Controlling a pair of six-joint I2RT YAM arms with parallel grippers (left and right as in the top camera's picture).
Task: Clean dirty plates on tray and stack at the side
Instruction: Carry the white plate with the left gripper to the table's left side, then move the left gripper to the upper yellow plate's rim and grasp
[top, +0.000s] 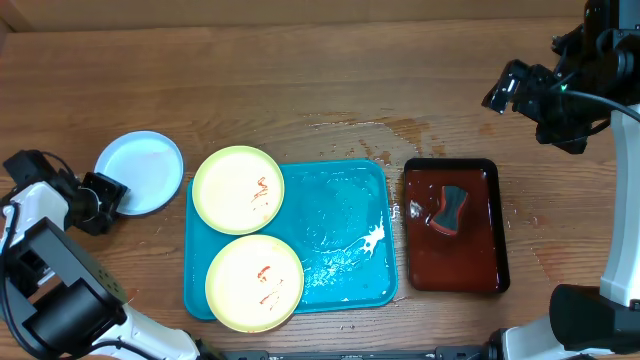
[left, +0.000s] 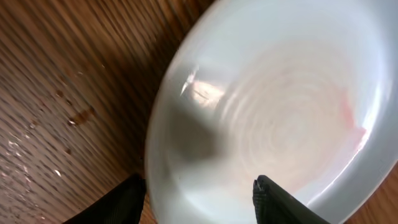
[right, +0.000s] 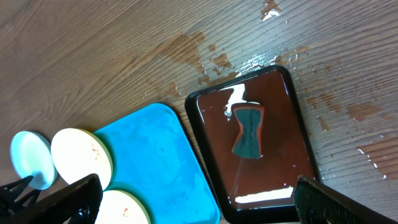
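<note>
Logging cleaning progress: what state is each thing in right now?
White plate: on table, nearly clean.
Upper yellow-green plate: on tray, red-smeared.
Lower yellow-green plate: on tray, red-smeared.
Blue tray: wet.
Sponge: lying in wet brown tray.
Left gripper: open.
Right gripper: open.

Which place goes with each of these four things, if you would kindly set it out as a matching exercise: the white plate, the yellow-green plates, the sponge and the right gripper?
Things:
1. white plate
2. yellow-green plates
3. sponge
4. right gripper

Places:
a. in the dark red-brown tray
b. on the bare wood, left of the turquoise tray
c. raised at the far right, holding nothing
d. on the turquoise tray

Pairs: 1-b, 2-d, 3-a, 4-c.
</note>
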